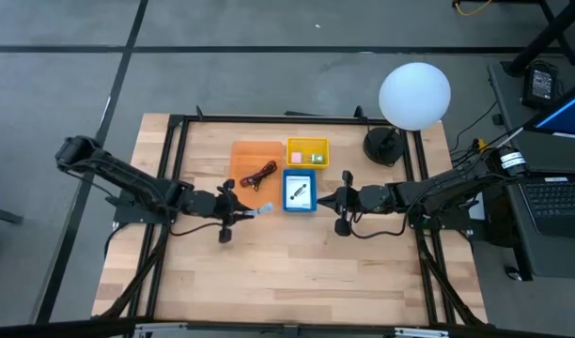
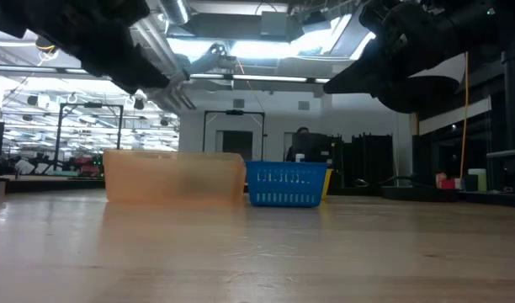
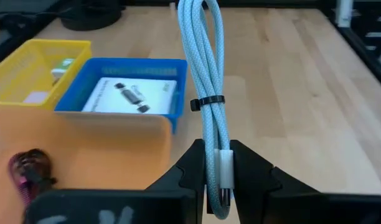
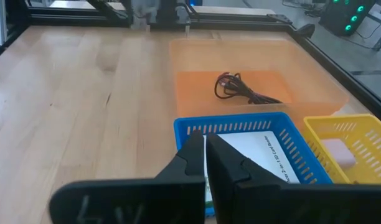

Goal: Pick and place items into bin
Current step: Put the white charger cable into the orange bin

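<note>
I have the left tool (image 3: 217, 186) clamped on a folded bundle of light blue braided cable (image 3: 206, 81), gripping it at one end near the connector, with the rest of the loop sticking out ahead of the fingers and cinched by a small black tie. From above, the tool hangs over the surface (image 1: 297, 263), just beside the orange bin (image 1: 255, 161) and the blue basket (image 1: 300, 192).

The right tool (image 4: 205, 163) is pressed together with nothing in it, hovering just at the near wall of the blue basket, which holds a white card (image 1: 299, 192). The orange bin already carries a coiled red and black cable (image 4: 240, 87); the yellow basket (image 1: 307, 152) has small pink and green pieces inside.

My worry is the grip itself: I only hold the bundle by one end, so the long free loop could swing or sag as I move, and I judge it may catch the orange bin's rim or the blue basket's wall and drag either out of place. If I release with the loop draped over an edge, the cable could slide out onto the surface. The two arms also sit close across the baskets, so a careless reach risks them touching.
</note>
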Motion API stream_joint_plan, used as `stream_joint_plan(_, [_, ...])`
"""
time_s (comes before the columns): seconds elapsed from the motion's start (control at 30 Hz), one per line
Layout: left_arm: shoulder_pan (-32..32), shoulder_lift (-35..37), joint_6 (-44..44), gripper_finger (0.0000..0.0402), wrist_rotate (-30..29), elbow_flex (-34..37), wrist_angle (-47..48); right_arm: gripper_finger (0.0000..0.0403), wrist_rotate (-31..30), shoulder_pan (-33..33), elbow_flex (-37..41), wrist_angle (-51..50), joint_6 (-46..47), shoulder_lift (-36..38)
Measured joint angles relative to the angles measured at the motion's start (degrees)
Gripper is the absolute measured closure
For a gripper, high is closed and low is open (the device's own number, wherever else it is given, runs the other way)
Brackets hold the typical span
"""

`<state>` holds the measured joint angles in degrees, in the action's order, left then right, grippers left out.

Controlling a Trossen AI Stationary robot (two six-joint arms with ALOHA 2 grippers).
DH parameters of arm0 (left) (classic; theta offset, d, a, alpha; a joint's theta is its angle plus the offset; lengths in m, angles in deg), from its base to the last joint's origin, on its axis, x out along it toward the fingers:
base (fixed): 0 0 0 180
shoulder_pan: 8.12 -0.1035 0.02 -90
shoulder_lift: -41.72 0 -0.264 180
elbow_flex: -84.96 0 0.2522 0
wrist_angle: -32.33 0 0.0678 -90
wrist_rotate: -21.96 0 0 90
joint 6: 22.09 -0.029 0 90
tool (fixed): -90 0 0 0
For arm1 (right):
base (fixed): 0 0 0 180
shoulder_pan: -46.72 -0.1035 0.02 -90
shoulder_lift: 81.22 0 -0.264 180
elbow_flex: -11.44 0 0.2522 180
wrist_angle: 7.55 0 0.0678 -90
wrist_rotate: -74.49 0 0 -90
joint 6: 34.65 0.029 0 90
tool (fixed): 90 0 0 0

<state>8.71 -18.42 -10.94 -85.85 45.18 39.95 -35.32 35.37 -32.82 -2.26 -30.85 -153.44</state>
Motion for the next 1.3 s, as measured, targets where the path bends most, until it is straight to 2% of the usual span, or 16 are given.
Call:
stream_joint_plan(0.07, [-1.31,0.09,-0.17,0.0353,-0.57,0.15,-0.12,0.0402,0.01,0.21,0.0,0.01,-0.02,0.0])
stream_joint_plan(0.3, [-7.92,0.09,-1.13,0.0353,-8.46,0.11,-1.62,0.0402,0.0,2.11,0.0,0.01,0.87,0.0])
stream_joint_plan(0.47, [-12.81,0.09,0.81,0.0353,-9.01,0.11,-2.03,0.0402,0.0,3.32,0.0,-0.03,1.92,0.0])
stream_joint_plan(0.6, [-15.46,0.09,0.97,0.0354,-5.41,-0.04,-2.96,0.0402,0.0,3.89,0.0,-0.05,1.86,0.0])
stream_joint_plan(0.73, [-18.73,-0.23,3.68,0.0354,-0.14,-1.91,0.22,0.0402,0.0,4.43,0.0,-0.08,1.83,0.0])
stream_joint_plan(0.97, [-24.73,-2.87,9.26,0.0355,6.53,-7.73,13.54,0.0402,0.0,5.68,0.0,-0.08,1.79,0.0])
stream_joint_plan(1.2, [-27.59,-9.66,9.25,0.0354,13.14,-14.25,23.29,0.0402,-0.02,7.06,0.0,0.06,1.87,0.0])
stream_joint_plan(1.3, [-27.87,-13.51,9.26,0.0354,14.02,-16.57,27.51,0.0402,-0.02,7.63,0.0,0.06,3.07,0.0])
